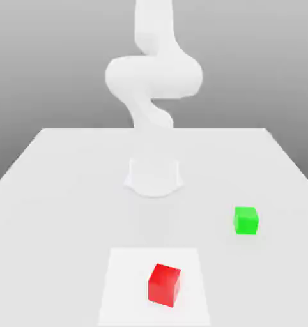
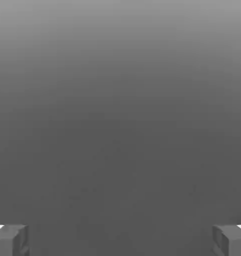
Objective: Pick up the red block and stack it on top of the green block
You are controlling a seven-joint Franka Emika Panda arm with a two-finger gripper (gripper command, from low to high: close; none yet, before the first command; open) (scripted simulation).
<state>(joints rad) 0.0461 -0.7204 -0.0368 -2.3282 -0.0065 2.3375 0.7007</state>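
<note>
We see the table [image 1: 67, 185] first, a wide pale slab that carries everything else. At its middle stands the round base [image 1: 154, 177] of the arm [image 1: 153, 73], and we take that base as our landmark. From the base the white arm climbs, bends out toward the exterior view's left, swells into a thick elbow that swings over toward the exterior view's right, then rises straight up past the top edge of the exterior view.

In front of the base, nearer the camera, lies a lighter square patch [image 1: 128, 287] on the table. The red block [image 1: 164, 284] sits on that patch, in front of the base and a touch toward the exterior view's right, turned so one corner edge faces us. The green block [image 1: 246, 220] rests on the bare table, in front of the base too, but well off toward the exterior view's right and apart from the red block.

In the hand view we find the gripper [image 2: 120, 240] with its two grey fingertips [image 2: 10, 240] spread wide, at opposite edges of the picture, with nothing between them but plain grey background.
</note>
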